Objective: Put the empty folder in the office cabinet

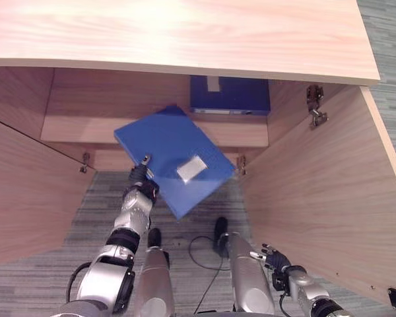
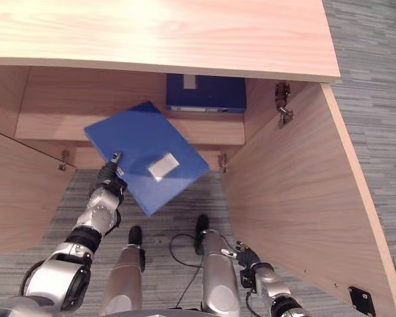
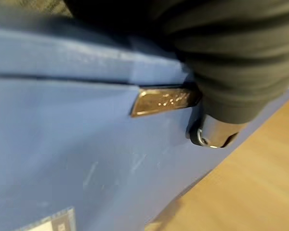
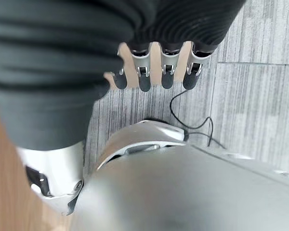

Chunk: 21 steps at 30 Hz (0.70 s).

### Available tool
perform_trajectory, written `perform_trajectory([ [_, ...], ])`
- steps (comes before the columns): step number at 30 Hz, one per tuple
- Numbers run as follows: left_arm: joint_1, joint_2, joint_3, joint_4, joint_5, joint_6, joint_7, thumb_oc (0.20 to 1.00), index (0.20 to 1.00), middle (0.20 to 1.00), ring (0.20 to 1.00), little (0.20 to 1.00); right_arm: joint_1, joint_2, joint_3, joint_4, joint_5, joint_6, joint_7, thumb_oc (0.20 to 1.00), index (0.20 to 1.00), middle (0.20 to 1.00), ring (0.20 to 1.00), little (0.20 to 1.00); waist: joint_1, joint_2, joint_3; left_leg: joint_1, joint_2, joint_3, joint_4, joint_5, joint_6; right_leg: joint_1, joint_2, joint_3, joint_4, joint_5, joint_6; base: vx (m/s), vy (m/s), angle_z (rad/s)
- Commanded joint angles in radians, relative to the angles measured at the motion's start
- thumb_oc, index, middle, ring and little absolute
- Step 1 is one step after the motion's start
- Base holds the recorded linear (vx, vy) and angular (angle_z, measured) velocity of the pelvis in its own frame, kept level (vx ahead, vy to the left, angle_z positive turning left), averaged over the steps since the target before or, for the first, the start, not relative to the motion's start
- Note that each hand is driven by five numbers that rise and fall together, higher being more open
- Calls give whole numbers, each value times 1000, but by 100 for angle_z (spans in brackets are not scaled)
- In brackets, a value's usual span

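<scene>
left eye view: left hand pinches the blue folder at its lower left edge, holding it tilted at frame centre before the open cabinet. a second blue folder lies on the shelf behind it, doors swung out either side. right hand hangs lower right over the carpet, fingers relaxed, empty.

My left hand has its fingers hidden under the blue folder, the cabinet's top hides most of the second folder, and the folder's white label is too small to read.
</scene>
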Motion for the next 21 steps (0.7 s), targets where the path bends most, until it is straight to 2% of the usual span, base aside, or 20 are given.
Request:
perform_trajectory([
  [1, -78, 25, 41, -48, -78, -129, 34, 200, 200, 200, 200, 200, 31, 8, 24, 18, 16, -32, -24, 1000, 1000, 1000, 1000, 1000, 6, -11, -64, -52, -22, 1, 36, 3, 21, 65, 32, 10, 47, -113, 32, -9, -9, 3],
  [12, -242, 70, 99, -59, -183, -225, 97, 200, 200, 200, 200, 200, 14, 17, 54, 35, 45, -46, -39, 1000, 1000, 1000, 1000, 1000, -7, -40, -64, -100, -16, -9, 83, -18, 18, 11, 41, 14, 85, -129, 29, 0, -10, 0],
  [14, -310, 105, 122, -24, -221, -253, 125, 200, 200, 200, 200, 200, 12, 17, 66, 31, 50, -48, -42, 1000, 1000, 1000, 1000, 1000, -13, -49, -68, -119, -14, -11, 101, -26, 18, -6, 42, 13, 101, -135, 30, -4, -4, 2],
  [21, -418, 173, 150, 66, -280, -263, 139, 200, 200, 200, 200, 200, -8, 12, 77, 19, 89, -58, -48, 1000, 1000, 1000, 1000, 1000, -25, -52, -79, -162, -12, -17, 136, -42, 20, -49, 42, 16, 131, -147, 29, 0, 0, 0],
])
